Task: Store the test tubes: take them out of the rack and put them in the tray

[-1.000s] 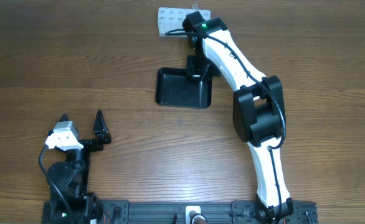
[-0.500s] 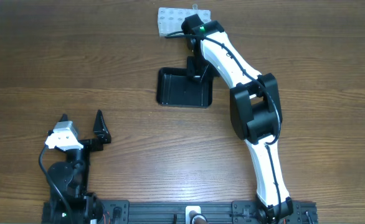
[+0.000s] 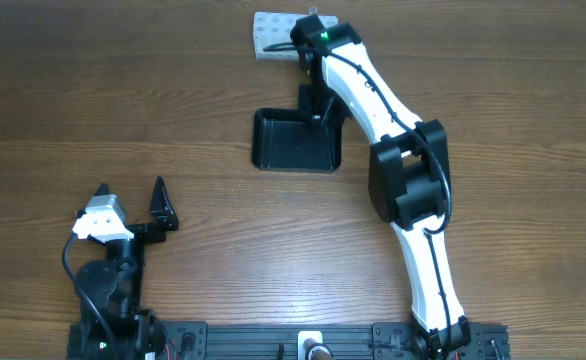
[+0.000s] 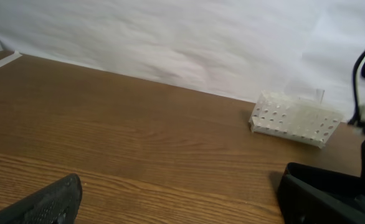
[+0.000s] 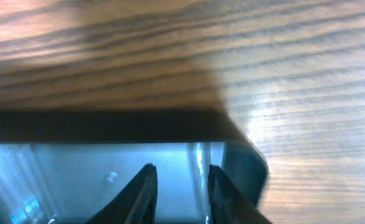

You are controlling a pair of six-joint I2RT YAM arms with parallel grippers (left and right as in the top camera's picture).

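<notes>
The white perforated rack (image 3: 276, 36) stands at the far edge of the table, with a clear tube (image 3: 313, 12) sticking up at its right end; the left wrist view shows the rack (image 4: 294, 118) far off. In front of it lies the black tray (image 3: 273, 155). My right gripper (image 3: 316, 108) hangs over the tray's far right corner. Seen from its own wrist, the right gripper (image 5: 182, 186) is just inside the tray rim (image 5: 108, 124), its fingers a narrow gap apart with nothing between them. My left gripper (image 3: 131, 196) rests open near its base, holding nothing.
Bare wooden table surrounds the tray on its left and near sides. A white wall (image 4: 170, 37) rises behind the rack. The right arm's elbow (image 3: 411, 180) hovers to the right of the tray.
The right arm's wrist and elbow have shifted slightly left and toward the rack, with the gripper staying over the tray's far right corner. The left arm is unchanged.
</notes>
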